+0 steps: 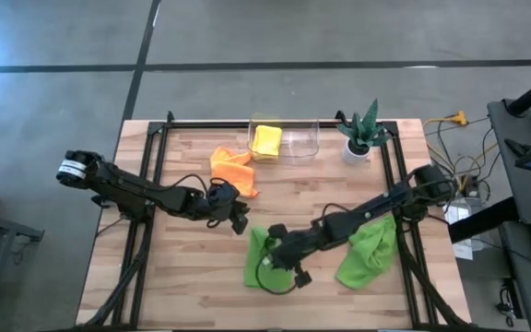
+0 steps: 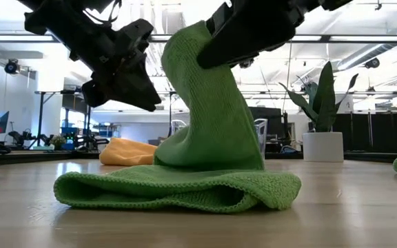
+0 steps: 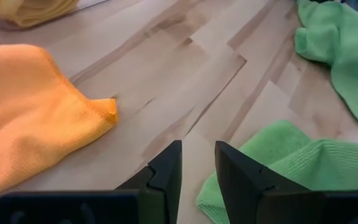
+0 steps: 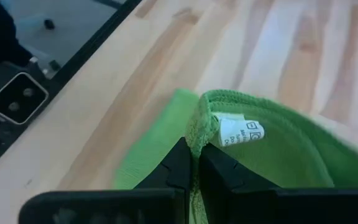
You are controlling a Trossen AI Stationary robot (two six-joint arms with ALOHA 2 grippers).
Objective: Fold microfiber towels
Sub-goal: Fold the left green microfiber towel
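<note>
right gripper (image 4: 193, 163): fingers pinched tight on a hem of the green towel (image 2: 185, 186), lifting it to carry the fold over; the rest lies doubled on the surface (image 1: 192, 267).
green towel texture: soft looped pile, stitched edge, white tag (image 4: 238, 132) by the grip.
left gripper (image 3: 197, 163): fingers slightly parted, holding nothing, raised beside that towel.
second green towel (image 1: 369, 251): crumpled heap.
orange towel (image 1: 232, 169): rumpled, unfolded.
yellow towel (image 1: 266, 141): in the clear bin (image 1: 304, 143), farthest back.
</note>
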